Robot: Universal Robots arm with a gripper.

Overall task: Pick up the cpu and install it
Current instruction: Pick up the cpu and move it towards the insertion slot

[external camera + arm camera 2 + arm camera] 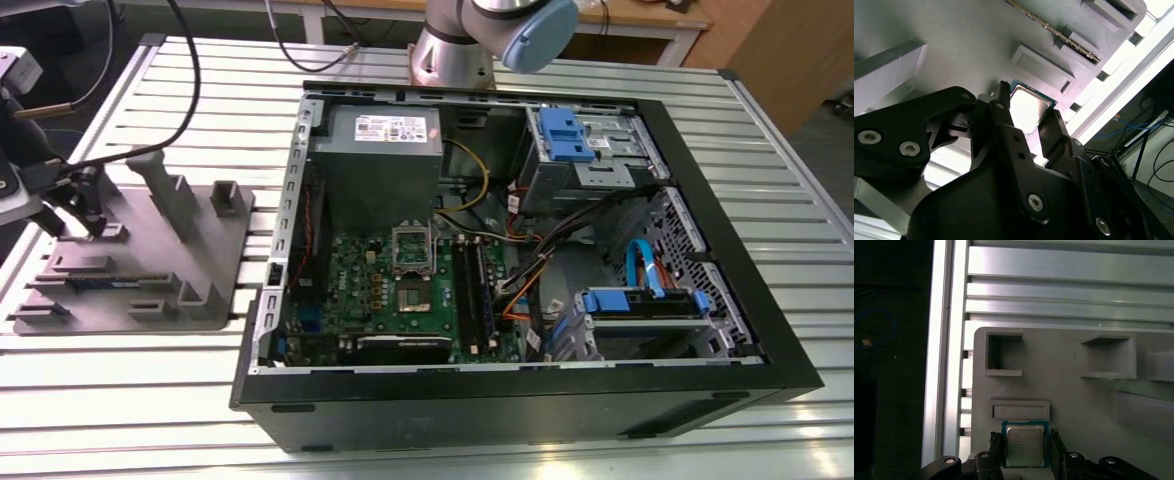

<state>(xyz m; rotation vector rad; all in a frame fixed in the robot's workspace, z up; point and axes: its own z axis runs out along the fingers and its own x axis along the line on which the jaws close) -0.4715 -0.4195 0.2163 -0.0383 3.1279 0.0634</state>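
The cpu is a small square chip with a silvery top and a green rim. It sits between the two black fingers of my gripper, which press on its opposite edges. In the second wrist view the cpu gleams between the same fingers, just over the grey fixture plate. In the exterior view my gripper hangs over the back left corner of the fixture plate, well to the left of the open computer case. The motherboard's empty socket lies inside the case.
Upright blocks and recessed pockets stand on the fixture plate. A long narrow memory stick lies in a slot on it. Cables, drive cages and memory sticks crowd the case. The slatted aluminium table drops off beside the plate.
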